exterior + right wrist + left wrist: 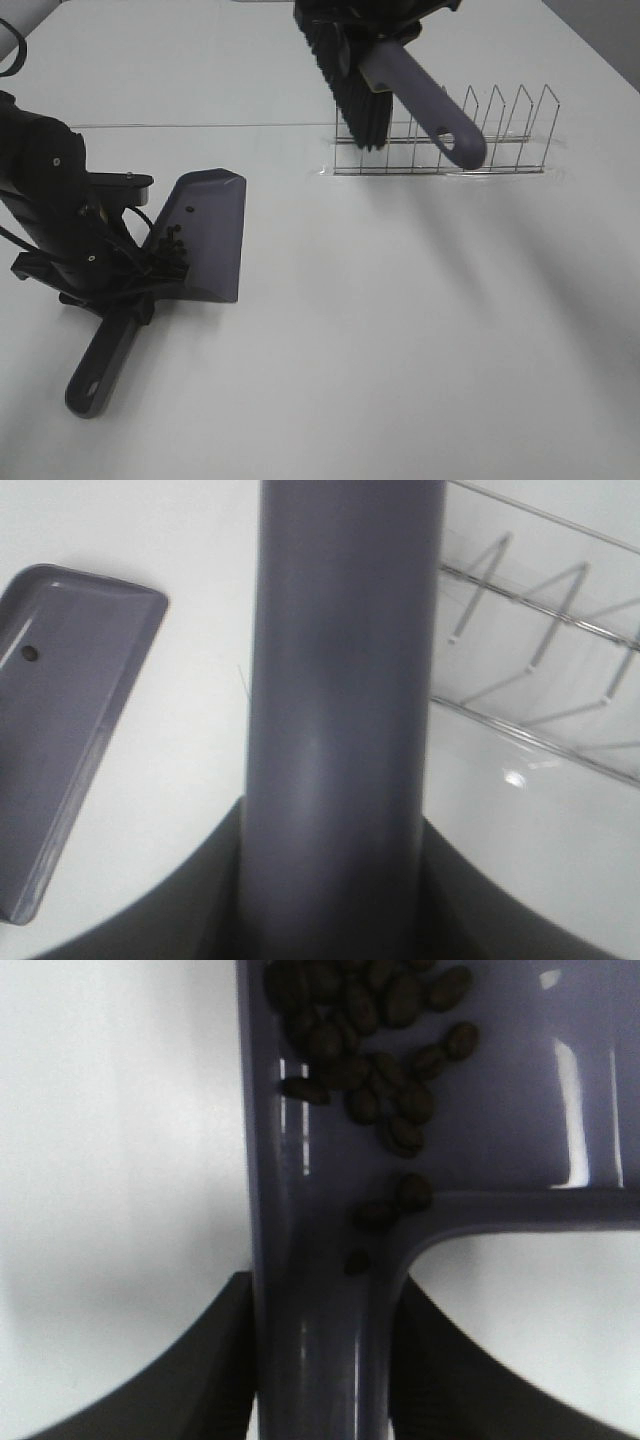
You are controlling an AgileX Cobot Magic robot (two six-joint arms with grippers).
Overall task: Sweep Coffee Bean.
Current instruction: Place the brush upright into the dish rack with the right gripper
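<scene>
A grey-purple dustpan [212,235] lies on the white table at the left. Several dark coffee beans [168,250] are heaped in its back corner by the handle, seen close in the left wrist view as coffee beans [372,1045] on the dustpan [500,1130]. My left gripper [125,300] is shut on the dustpan's handle [325,1350]. At the top centre, my right gripper [362,40] is shut on the grey-purple handle of a brush [420,100] with black bristles, held in the air above the wire rack. The right wrist view shows the brush handle [340,700] between the fingers, and a lone bean [30,652] on the dustpan [70,710].
A wire rack [450,140] with upright prongs stands at the back right of the table, just below the hanging brush. A seam [200,125] crosses the table behind the dustpan. The rack [540,630] also shows in the right wrist view.
</scene>
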